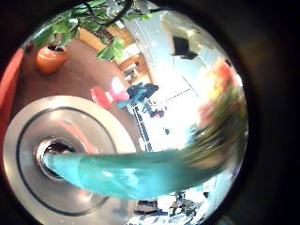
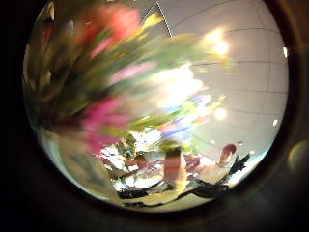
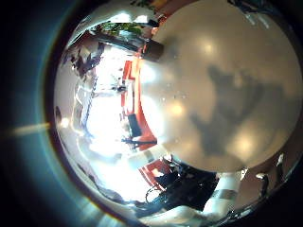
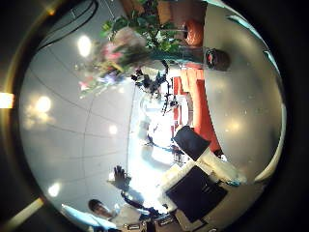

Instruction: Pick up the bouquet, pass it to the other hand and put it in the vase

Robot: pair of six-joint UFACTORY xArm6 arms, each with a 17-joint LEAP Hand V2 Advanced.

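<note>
In the left little finger side palm view the bouquet's wrapped stem [image 1: 141,173] runs close past my left palm, and its end sits at the mouth of the round vase [image 1: 58,131], seen from above. I cannot tell if the end is inside. The flowers [image 1: 223,108] are blurred. They fill much of the left thumb side palm view [image 2: 106,87]. In the right thumb side palm view the bouquet [image 4: 118,53] is held up far off by my left hand [image 4: 148,80]. My right hand's fingers [image 4: 198,184] lie at that view's edge, holding nothing.
A potted plant [image 1: 52,58] stands on the floor beyond the vase; it also shows in the right thumb side palm view [image 4: 193,34]. The right little finger side palm view looks onto the bare table top [image 3: 213,95].
</note>
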